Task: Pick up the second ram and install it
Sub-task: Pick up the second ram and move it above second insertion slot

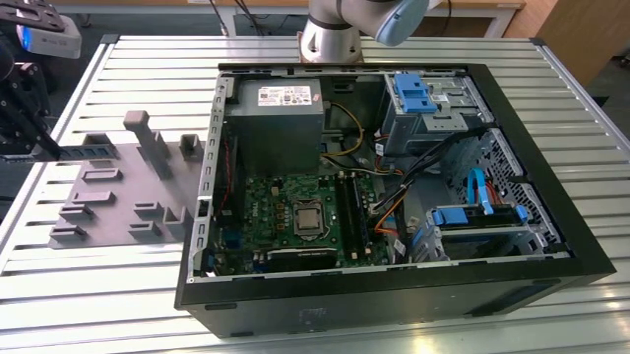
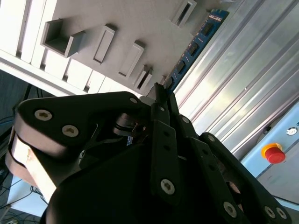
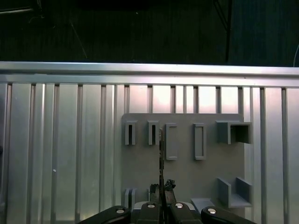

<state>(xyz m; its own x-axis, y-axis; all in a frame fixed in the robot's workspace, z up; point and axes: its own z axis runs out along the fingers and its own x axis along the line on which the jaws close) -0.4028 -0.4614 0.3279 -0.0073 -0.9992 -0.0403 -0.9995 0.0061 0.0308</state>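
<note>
The gripper (image 1: 47,152) sits at the exterior view's left edge, about mid-height, with its jaws closed onto 1 end of the second ram (image 1: 87,153). In both wrist views the 2 fingers pinch together at the stick's near end (image 2: 161,91) (image 3: 162,185).

As I judge it, the grasp is done and the install is not. The stick hangs over the grey fixture (image 1: 118,195), well apart from the open computer case (image 1: 551,221) and from the motherboard (image 1: 280,210) in the middle of the frame. Whether it is fully clear of the fixture's blocks I cannot tell.

The ram's long axis runs roughly level in the exterior view, with its free end pointing from the gripper toward the exterior view's right, toward the case. It stands on edge: the first wrist view shows it as 1 thin line (image 3: 161,154), and the second wrist view shows its blue face with black chips (image 2: 194,44).
</note>
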